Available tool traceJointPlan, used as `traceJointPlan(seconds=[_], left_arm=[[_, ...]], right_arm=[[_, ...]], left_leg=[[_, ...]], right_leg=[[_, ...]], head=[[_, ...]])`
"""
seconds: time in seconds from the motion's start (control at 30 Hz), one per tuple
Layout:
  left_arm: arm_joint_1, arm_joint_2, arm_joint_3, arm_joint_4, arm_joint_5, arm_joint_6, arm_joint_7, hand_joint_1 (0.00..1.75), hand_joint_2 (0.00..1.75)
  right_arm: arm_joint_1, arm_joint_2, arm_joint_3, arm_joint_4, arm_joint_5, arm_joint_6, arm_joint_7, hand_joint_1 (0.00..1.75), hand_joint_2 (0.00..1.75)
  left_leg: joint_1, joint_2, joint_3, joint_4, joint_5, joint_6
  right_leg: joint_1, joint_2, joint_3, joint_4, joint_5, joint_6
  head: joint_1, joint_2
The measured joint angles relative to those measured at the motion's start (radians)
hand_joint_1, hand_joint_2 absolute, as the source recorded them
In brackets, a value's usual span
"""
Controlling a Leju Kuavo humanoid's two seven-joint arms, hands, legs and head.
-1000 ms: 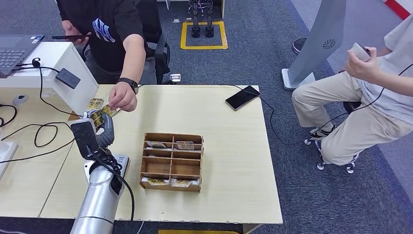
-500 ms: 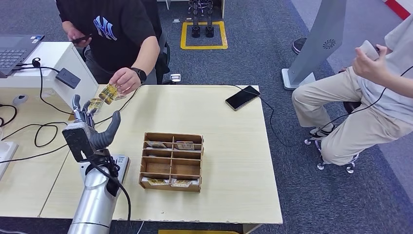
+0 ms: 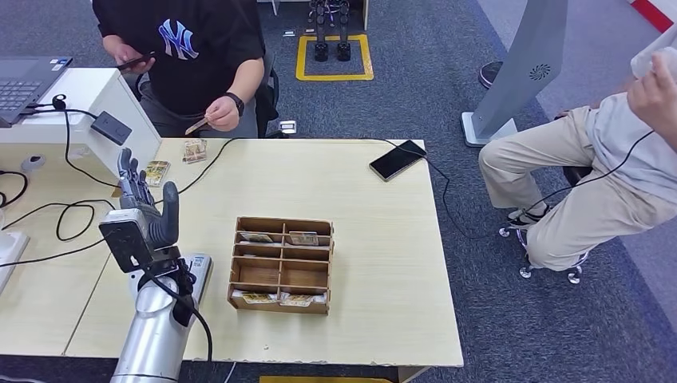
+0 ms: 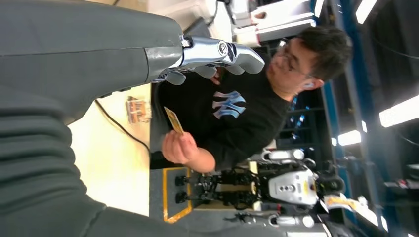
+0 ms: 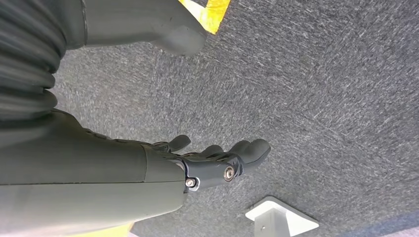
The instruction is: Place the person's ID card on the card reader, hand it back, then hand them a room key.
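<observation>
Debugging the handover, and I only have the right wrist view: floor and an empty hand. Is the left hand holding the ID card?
Observer: No. The left hand is raised above the table, fingers apart, holding nothing.
Operator: Who has the card?
Observer: The person in the black shirt holds one card just beyond the table's far edge.
Operator: Room keys?
Observer: A wooden organizer sits mid-table with cards in several compartments. I cannot tell which are keys.
</observation>
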Motion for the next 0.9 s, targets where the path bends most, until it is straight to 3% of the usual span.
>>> traceJointPlan(seconds=[0.47,0.7,0.83,0.9], left_arm=[[0.131,0.014,-0.111,-0.237,-0.076,-0.014,-0.073,0.00,0.00],[0.190,0.015,-0.150,-0.354,0.019,-0.083,-0.098,0.00,0.00],[0.212,0.016,-0.182,-0.401,0.024,-0.111,-0.111,0.00,1.75],[0.220,0.019,-0.199,-0.414,0.019,-0.132,-0.112,0.00,1.75]], right_arm=[[0.001,0.000,0.000,-0.001,-0.042,0.000,0.006,0.00,1.75],[0.001,0.000,0.000,-0.005,-0.065,0.000,0.015,0.00,1.75],[0.001,0.000,0.000,-0.008,-0.071,0.000,0.015,0.00,1.75],[0.001,0.000,0.000,-0.009,-0.072,0.000,0.014,0.00,1.75]], left_leg=[[0.000,0.000,0.000,0.000,0.000,0.000],[0.000,0.000,0.000,0.000,0.000,0.000],[0.000,0.000,0.000,0.000,0.000,0.000],[0.000,0.000,0.000,0.000,0.000,0.000]], right_leg=[[0.000,0.000,0.000,0.000,0.000,0.000],[0.000,0.000,0.000,0.000,0.000,0.000],[0.000,0.000,0.000,0.000,0.000,0.000],[0.000,0.000,0.000,0.000,0.000,0.000]], head=[[0.000,0.000],[0.000,0.000],[0.000,0.000],[0.000,0.000]])
